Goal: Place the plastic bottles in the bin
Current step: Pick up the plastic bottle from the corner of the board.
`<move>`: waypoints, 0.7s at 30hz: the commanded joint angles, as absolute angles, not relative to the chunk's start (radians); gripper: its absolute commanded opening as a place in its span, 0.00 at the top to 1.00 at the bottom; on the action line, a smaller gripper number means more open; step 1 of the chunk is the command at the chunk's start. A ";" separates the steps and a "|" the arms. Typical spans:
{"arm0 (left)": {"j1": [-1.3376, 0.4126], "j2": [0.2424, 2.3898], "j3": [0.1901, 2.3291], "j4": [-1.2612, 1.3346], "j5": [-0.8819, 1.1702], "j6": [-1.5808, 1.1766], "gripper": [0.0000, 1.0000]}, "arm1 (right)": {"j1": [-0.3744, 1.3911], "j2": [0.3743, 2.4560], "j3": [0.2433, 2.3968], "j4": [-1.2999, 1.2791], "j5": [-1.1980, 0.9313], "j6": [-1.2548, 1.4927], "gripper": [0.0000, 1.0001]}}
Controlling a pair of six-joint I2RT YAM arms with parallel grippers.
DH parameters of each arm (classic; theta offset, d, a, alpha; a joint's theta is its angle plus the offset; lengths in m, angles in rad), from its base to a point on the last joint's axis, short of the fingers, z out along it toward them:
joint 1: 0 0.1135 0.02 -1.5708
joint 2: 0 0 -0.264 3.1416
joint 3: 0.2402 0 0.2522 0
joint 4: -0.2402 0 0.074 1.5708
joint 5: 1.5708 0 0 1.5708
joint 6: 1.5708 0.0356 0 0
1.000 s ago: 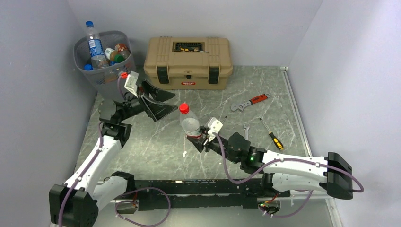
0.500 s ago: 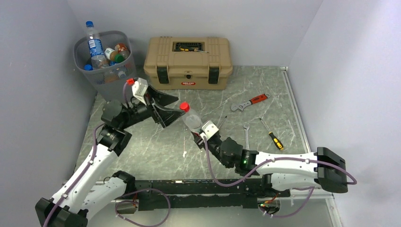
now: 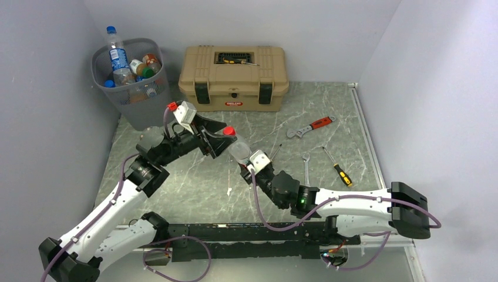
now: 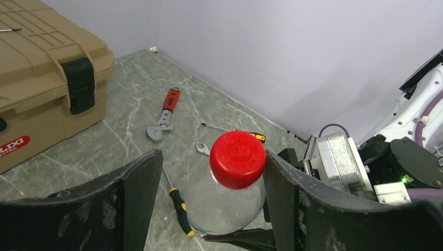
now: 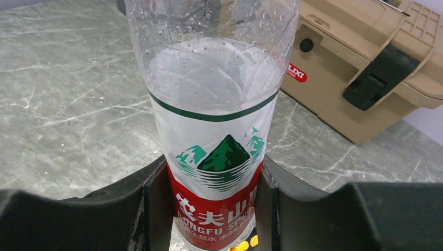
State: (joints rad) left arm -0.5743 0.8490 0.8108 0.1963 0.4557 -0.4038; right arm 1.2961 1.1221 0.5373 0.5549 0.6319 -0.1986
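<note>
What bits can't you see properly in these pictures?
Bottom of the held bottle: right wrist view, cut off by the lower edge, inside the right gripper.
Count of binned bottles: top view, the mesh of the bin and the top ones hide the rest.
The logo on the toolbox: left wrist view, left edge cuts it.

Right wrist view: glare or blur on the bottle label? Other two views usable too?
Right wrist: bottle fills the frame, label print and inner droplets sharp, no glare; right fingers clamping it are near-black, little detail. Left wrist: red cap crisp, left fingers beside it dark and slightly soft. Top external: even diffuse light, only soft shadows on the table.
</note>
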 commanded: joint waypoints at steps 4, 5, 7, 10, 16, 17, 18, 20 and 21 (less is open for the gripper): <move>-0.638 0.871 0.847 0.212 0.346 -0.342 0.30 | 1.305 1.141 0.591 0.599 0.649 -0.186 0.68; -0.641 0.869 0.849 0.209 0.338 -0.332 0.32 | 1.305 1.142 0.593 0.596 0.649 -0.186 0.68; -0.644 0.864 0.847 0.209 0.325 -0.320 0.39 | 1.306 1.141 0.594 0.594 0.649 -0.185 0.68; -0.645 0.861 0.840 0.215 0.325 -0.317 0.45 | 1.307 1.141 0.595 0.592 0.652 -0.186 0.68; -0.646 0.867 0.827 0.226 0.338 -0.338 0.52 | 1.307 1.153 0.603 0.595 0.655 -0.186 0.68; -0.646 0.869 0.828 0.225 0.341 -0.340 0.56 | 1.307 1.155 0.604 0.595 0.655 -0.186 0.68; -0.646 0.871 0.828 0.224 0.343 -0.341 0.63 | 1.307 1.156 0.604 0.596 0.655 -0.184 0.68; -0.646 0.871 0.828 0.224 0.347 -0.341 0.80 | 1.307 1.160 0.606 0.595 0.660 -0.178 0.67; -0.646 0.871 0.829 0.223 0.349 -0.339 0.88 | 1.307 1.165 0.614 0.585 0.670 -0.169 0.66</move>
State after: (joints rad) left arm -0.6483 0.8722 0.8112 0.2001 0.3618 -0.3614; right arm 1.2995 1.1641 0.5564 0.5449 0.6514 -0.1970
